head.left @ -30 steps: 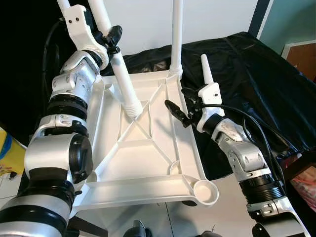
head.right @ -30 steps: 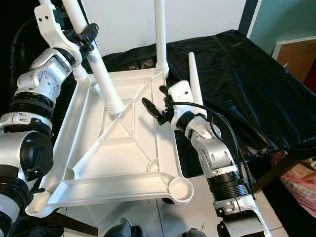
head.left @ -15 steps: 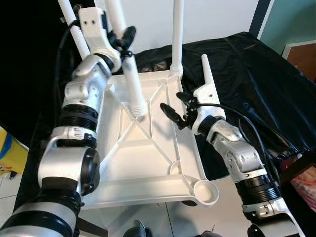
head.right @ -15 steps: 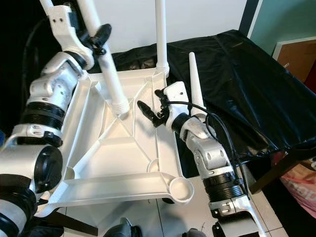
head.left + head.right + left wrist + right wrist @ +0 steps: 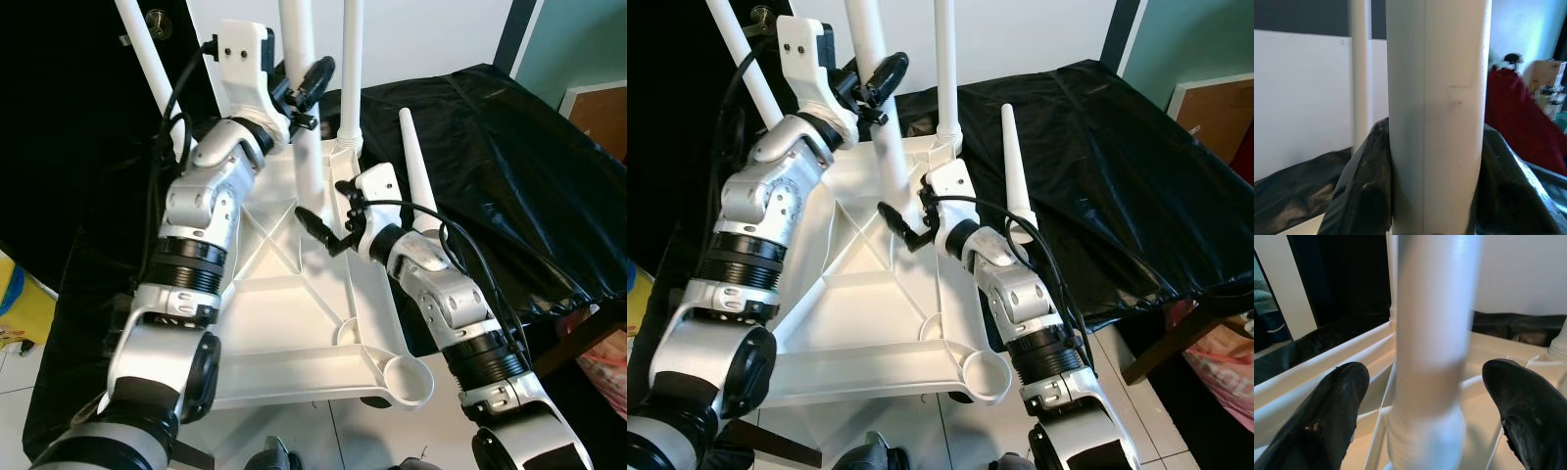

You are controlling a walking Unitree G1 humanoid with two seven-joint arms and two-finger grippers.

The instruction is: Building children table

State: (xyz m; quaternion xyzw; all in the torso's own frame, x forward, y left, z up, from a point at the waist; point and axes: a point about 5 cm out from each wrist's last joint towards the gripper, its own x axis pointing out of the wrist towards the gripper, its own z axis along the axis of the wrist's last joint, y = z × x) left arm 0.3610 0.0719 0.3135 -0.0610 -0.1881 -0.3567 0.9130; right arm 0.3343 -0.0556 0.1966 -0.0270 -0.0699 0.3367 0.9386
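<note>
Left eye view: upturned tabletop [image 5: 294, 323] on black-draped surface [image 5: 509, 196] | left end effector [image 5: 304, 83] clamped on leg [image 5: 304, 137], upright over ribbed middle | right end effector [image 5: 328, 230] spread wide around leg's base, holding nothing | step: carrying leg | next: likely carry it further right.

1. A glossy black sheet [image 5: 509, 157] covers the table, creased and hanging over its right edge.
2. A white wall [image 5: 431, 34] stands behind the table's far edge.
3. A teal wall [image 5: 578, 39] rises past the far right corner, with a brown board in a white frame [image 5: 600, 113] against it.
4. Something yellow and blue [image 5: 15, 304], perhaps a bag, sits on the floor by the left edge.
5. A pink thing [image 5: 607, 367] lies low at the right.
6. Red cloth [image 5: 1518, 122] shows in the left wrist view.
</note>
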